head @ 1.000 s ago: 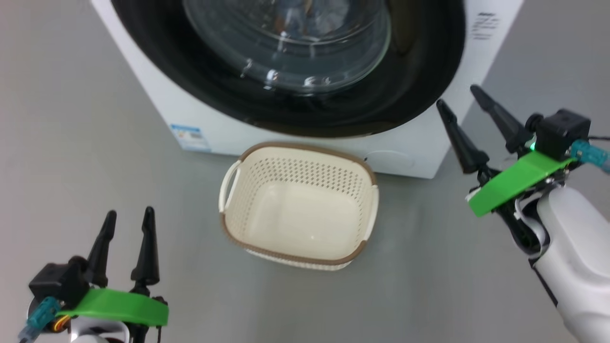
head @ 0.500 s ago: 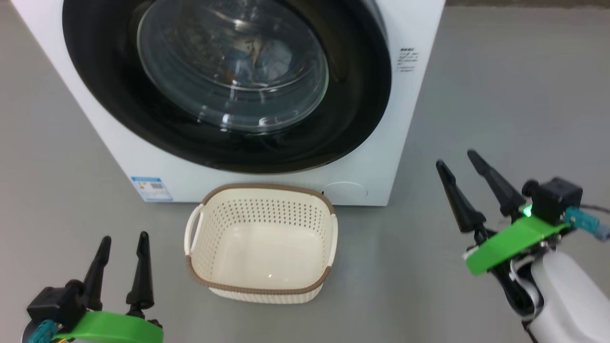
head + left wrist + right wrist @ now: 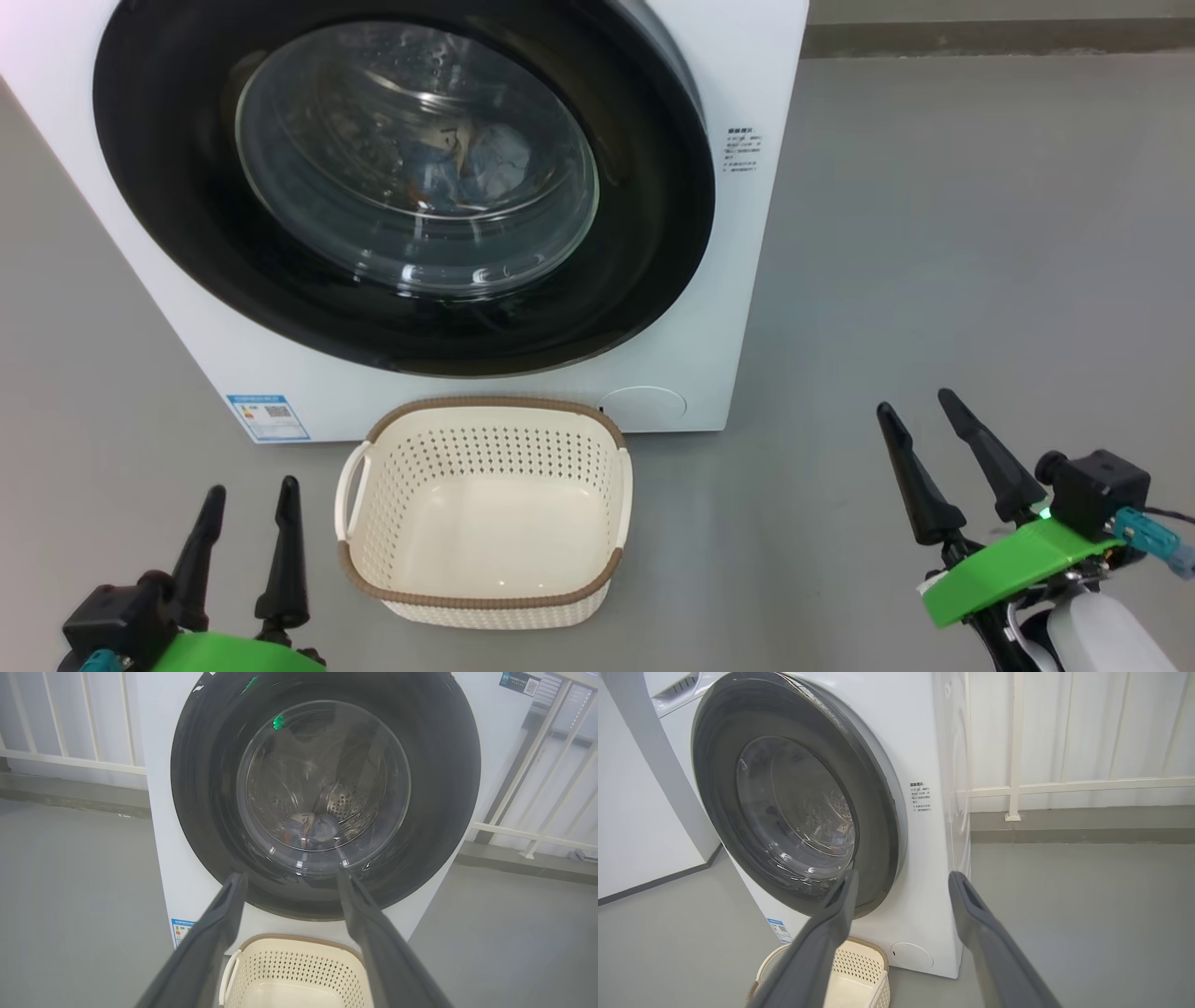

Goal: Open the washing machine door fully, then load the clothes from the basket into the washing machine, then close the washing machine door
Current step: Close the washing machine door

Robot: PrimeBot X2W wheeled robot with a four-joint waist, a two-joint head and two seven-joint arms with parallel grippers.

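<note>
The white washing machine (image 3: 747, 280) stands ahead with its black-rimmed door (image 3: 168, 233) shut flat against the front. Through the glass, light blue clothes (image 3: 490, 163) lie in the steel drum; they also show in the left wrist view as clothes (image 3: 315, 828). The cream basket (image 3: 359, 569) sits on the floor below the door with nothing in it. My left gripper (image 3: 250, 493) is open at the lower left, beside the basket. My right gripper (image 3: 918, 411) is open at the lower right, well clear of the machine. Both hold nothing.
Grey floor (image 3: 934, 233) stretches to the right of the machine. A white railing (image 3: 1064, 786) and a low kerb run behind it. A blue label (image 3: 267, 416) is stuck at the machine's lower left corner. A white wall (image 3: 626, 812) stands left of the machine.
The head camera has tilted up and shifted, so machine and basket sit lower and further left in view. Both grippers stay open; the right one shows lower in the picture.
</note>
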